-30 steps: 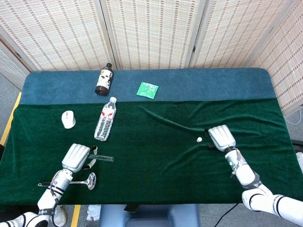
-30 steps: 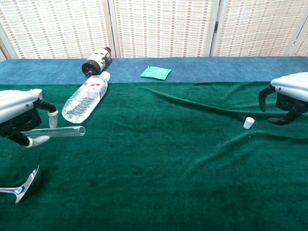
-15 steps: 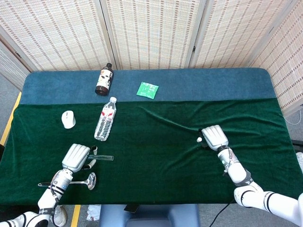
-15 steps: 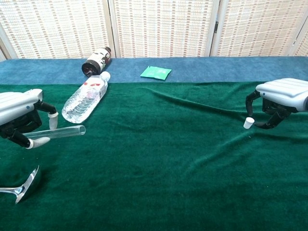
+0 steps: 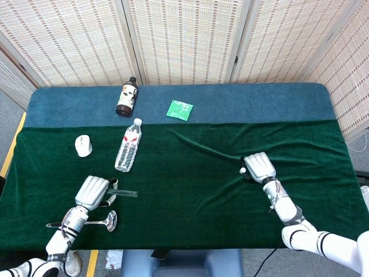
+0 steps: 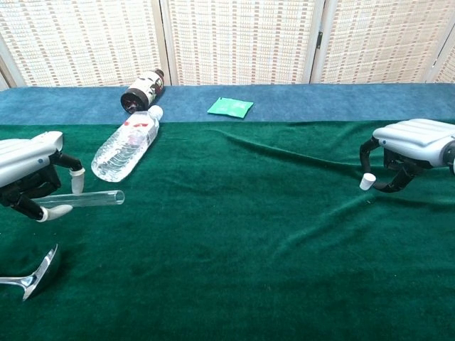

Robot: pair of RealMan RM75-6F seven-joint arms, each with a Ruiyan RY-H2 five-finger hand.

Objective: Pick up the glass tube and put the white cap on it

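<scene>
Chest view shows the left hand [image 6: 32, 174] grasping the glass tube [image 6: 82, 199] near the table's left edge; right hand [image 6: 409, 145] curls around the white cap [image 6: 367, 182], grasp unclear; only the head view shows the mouse [image 5: 83, 145]

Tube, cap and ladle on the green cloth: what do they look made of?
Glass tube: clear glass or possibly clear plastic; the cloth shows through it, with a bright glint along its length. White cap: opaque matte white, likely plastic or rubber; too small to settle. Ladle: polished metal, probably steel, with a mirror-like shine on bowl and handle.
</scene>
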